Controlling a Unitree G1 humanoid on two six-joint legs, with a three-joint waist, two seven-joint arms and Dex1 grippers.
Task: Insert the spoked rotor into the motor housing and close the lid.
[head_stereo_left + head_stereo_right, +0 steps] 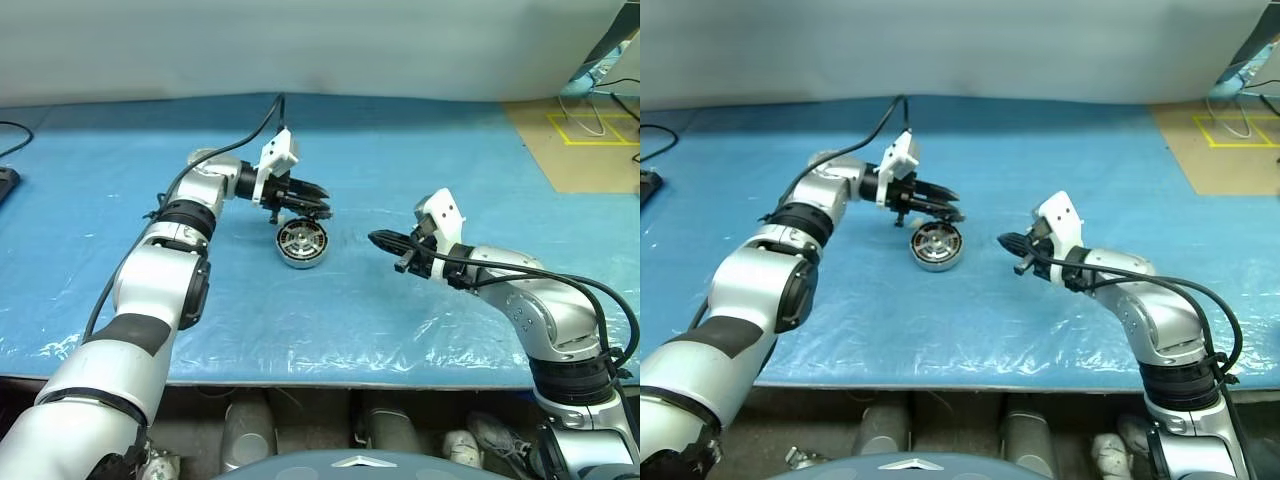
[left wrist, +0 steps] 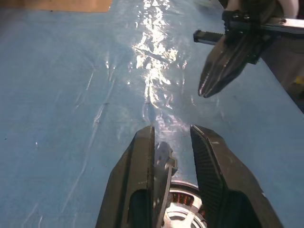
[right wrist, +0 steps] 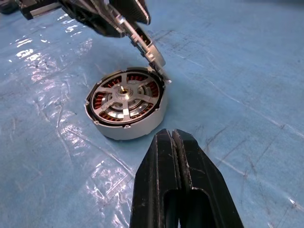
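Observation:
The silver motor housing stands on the blue sheet at mid-table. Inside it lies the spoked rotor, its silver spokes and hub over the copper windings. My left gripper hovers just behind the housing, pointing right, part open around the lid. The lid is tilted up on edge, its lower edge at the housing's far rim, and it shows as a thin grey edge between the fingers. To the right of the housing, a short gap away, my right gripper is shut and holds nothing.
A crinkled blue plastic sheet covers the table, whose front edge runs along the bottom. A black object lies at the far left edge. Brown board with yellow tape sits at the back right.

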